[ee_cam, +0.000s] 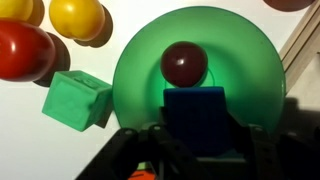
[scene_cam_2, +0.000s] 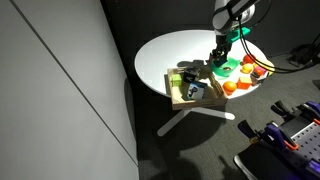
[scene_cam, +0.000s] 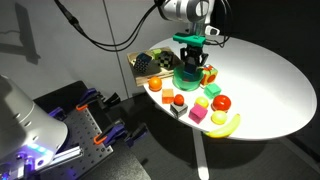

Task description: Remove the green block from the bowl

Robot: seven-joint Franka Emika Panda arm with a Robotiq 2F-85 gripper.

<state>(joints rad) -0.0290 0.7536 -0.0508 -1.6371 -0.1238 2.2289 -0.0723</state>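
The green block (ee_cam: 195, 110) looks dark blue-teal in the wrist view and sits between my gripper's (ee_cam: 195, 142) two fingers, which are shut on its sides. It hangs over the near part of the shiny green bowl (ee_cam: 140, 70). A dark red ball (ee_cam: 184, 62) lies in the bowl's middle. In both exterior views the gripper (scene_cam: 191, 58) (scene_cam_2: 222, 50) stands straight down over the bowl (scene_cam: 186, 76) (scene_cam_2: 226, 68) on the round white table; the block is hard to make out there.
A light green cube (ee_cam: 75, 100) lies just outside the bowl. A red tomato (ee_cam: 22, 50) and yellow fruit (ee_cam: 78, 15) lie beyond it. A banana (scene_cam: 225, 125), pink block (scene_cam: 197, 117), orange piece (scene_cam: 168, 98) and checkered object (scene_cam: 146, 63) crowd the table's edge.
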